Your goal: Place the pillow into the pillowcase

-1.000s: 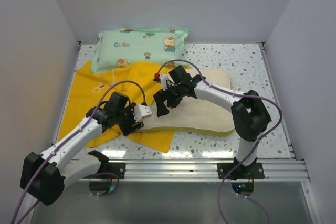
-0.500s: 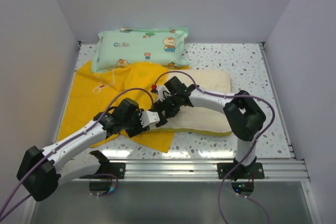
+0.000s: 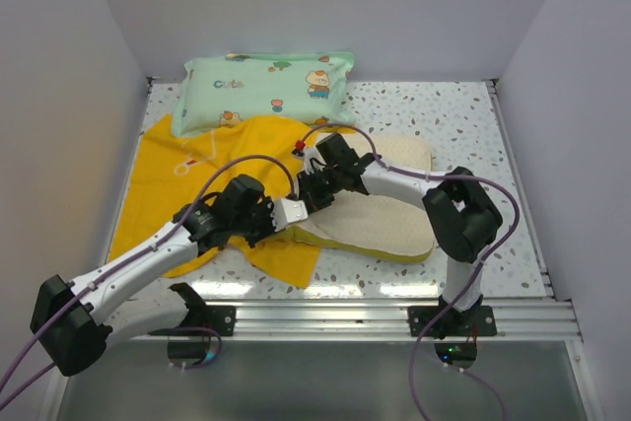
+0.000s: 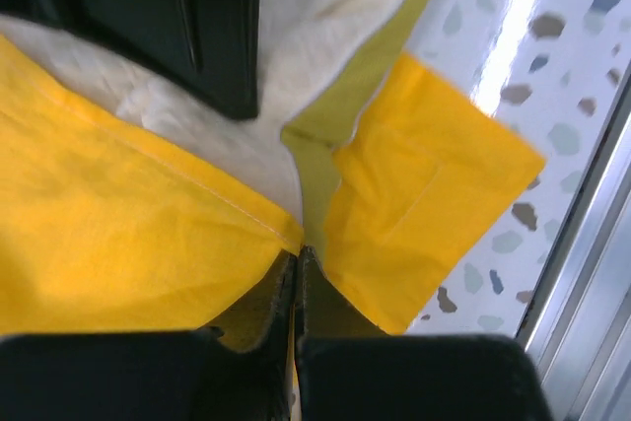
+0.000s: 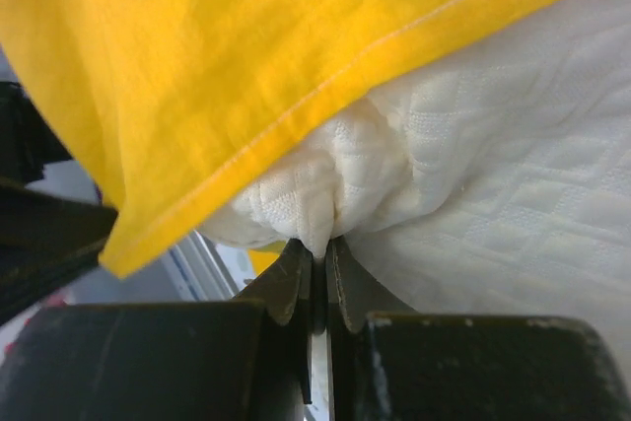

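Speckled tabletop (image 3: 463, 115), mid-frame: pinching pillowcase (image 4: 118, 224) hem with left gripper (image 4: 299, 255), pillow (image 5: 493, 175) corner with right gripper (image 5: 317, 248). Best to hold hem lifted, slide corner in slow.

Bright, even overhead light here, soft shadows. Left wrist view gets a glare streak on the shiny surface (image 4: 515, 27) at right, and the jaws up close look dark and blurry.

A white speckled terrazzo tabletop (image 3: 463, 120) carries a mint-green cartoon-print pillow (image 3: 266, 86) at twelve o'clock, a bright yellow fabric pillowcase (image 3: 158, 184) at nine, and a flat cream textured pillow (image 3: 375, 224) near four.
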Available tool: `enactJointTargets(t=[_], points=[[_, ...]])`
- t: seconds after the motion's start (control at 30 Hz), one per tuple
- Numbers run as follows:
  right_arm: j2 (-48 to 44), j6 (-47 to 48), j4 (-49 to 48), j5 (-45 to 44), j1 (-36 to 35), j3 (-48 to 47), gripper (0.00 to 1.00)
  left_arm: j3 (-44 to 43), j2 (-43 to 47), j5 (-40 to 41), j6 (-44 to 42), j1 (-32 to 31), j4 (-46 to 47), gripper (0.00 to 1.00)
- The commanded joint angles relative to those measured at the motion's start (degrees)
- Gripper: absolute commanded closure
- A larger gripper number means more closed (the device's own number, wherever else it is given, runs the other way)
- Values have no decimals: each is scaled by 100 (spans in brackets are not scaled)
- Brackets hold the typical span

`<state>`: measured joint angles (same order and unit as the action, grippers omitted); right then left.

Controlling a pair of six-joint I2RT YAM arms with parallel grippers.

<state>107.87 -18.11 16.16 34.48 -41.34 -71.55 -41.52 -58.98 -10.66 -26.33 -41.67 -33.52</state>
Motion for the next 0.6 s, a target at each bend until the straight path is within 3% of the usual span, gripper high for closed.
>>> enactJointTargets(t=[0.0, 0.2, 0.37, 0.4, 0.47, 0.5, 0.57], points=[[-399, -1236, -1430, 674, -14, -298, 100, -812, -174, -1120, 426, -34, 310, 100], [-197, -2205, -2108, 867, 214, -772, 100, -1341, -509, -1554, 822, -43, 750, 100], [-127, -2065, -2135, 788, 355, -747, 100, -1131, -501, -1370, 551, -34, 610, 100], [-109, -2100, -2204, 823, 390, -686, 100, -1052, -431, -1247, 376, -34, 523, 81], [-126, -2100, -2302, 815, 504, -537, 100, -1060, -115, -1150, -720, -34, -38, 60], [-135, -2109, -2319, 867, 583, -501, 100, -1060, 34, -819, -1055, -34, -180, 40], [-179, -2100, -2346, 868, 610, -448, 100, -964, 472, -561, -1951, -25, -452, 30]])
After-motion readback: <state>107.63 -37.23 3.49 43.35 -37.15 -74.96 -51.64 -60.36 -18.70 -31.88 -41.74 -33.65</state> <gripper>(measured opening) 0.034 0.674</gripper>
